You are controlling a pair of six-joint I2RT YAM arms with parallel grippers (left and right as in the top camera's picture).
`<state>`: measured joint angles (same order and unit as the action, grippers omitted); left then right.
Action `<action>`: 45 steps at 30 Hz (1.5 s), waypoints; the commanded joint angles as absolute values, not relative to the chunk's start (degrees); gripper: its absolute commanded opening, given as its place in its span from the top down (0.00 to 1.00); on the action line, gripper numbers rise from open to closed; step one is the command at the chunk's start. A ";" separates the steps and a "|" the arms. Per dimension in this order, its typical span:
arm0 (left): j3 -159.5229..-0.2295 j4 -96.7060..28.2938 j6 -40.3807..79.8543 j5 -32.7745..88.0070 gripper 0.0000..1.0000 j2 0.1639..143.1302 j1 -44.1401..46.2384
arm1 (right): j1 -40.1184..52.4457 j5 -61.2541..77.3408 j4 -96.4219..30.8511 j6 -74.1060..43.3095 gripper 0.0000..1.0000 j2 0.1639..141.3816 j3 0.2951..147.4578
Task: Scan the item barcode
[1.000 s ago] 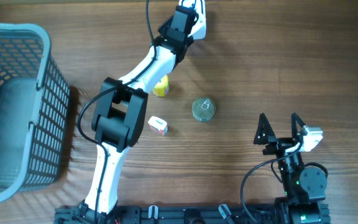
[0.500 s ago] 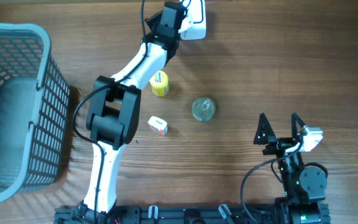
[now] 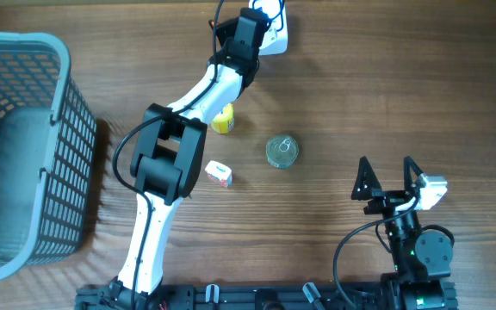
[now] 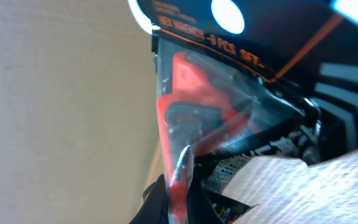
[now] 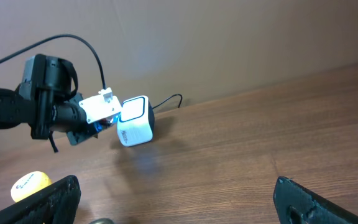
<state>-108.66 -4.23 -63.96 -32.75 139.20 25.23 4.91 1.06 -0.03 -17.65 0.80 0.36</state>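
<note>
Nearest, the right gripper (image 3: 386, 182) sits by the base, jaws spread and empty. Mid-table lie a box (image 3: 219, 173), a can (image 3: 282, 151) and a yellow tub (image 3: 223, 120). At the far edge the left gripper (image 3: 255, 26) is clamped on a pack (image 4: 194, 124), held just beside the scanner (image 3: 275, 33). This looks like the scan itself, though I cannot tell whether the barcode faces the window. The next move calls for small turns of the pack until it reads.
</note>
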 commanded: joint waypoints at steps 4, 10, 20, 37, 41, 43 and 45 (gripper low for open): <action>-112.42 -3.64 -74.65 -38.94 0.96 139.74 24.95 | 5.15 1.37 0.14 -16.64 0.00 0.64 0.30; -112.42 -4.21 -80.68 -39.75 0.96 139.76 24.86 | 5.15 1.34 0.14 -16.67 0.00 0.64 0.30; -112.42 -2.28 -84.75 -38.89 0.96 139.76 27.29 | 5.15 1.37 0.14 -16.67 0.00 0.64 0.30; -112.42 -2.39 -94.17 -42.98 0.96 140.53 26.55 | 5.15 1.34 0.14 -16.64 0.00 0.64 0.30; -112.42 -1.61 -92.42 -43.22 0.96 140.73 26.52 | 5.15 1.37 0.14 -16.67 0.00 0.64 0.30; -112.42 -1.43 -93.67 -44.47 0.96 140.73 26.52 | 5.15 1.34 0.14 -16.67 0.00 0.64 0.30; -112.42 -1.17 -93.69 -44.38 0.96 140.73 27.07 | 5.15 1.34 0.14 -16.64 0.00 0.64 0.30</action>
<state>-110.65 -1.93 -92.90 -42.94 139.85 26.89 4.91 1.08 -0.03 -17.65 0.80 0.36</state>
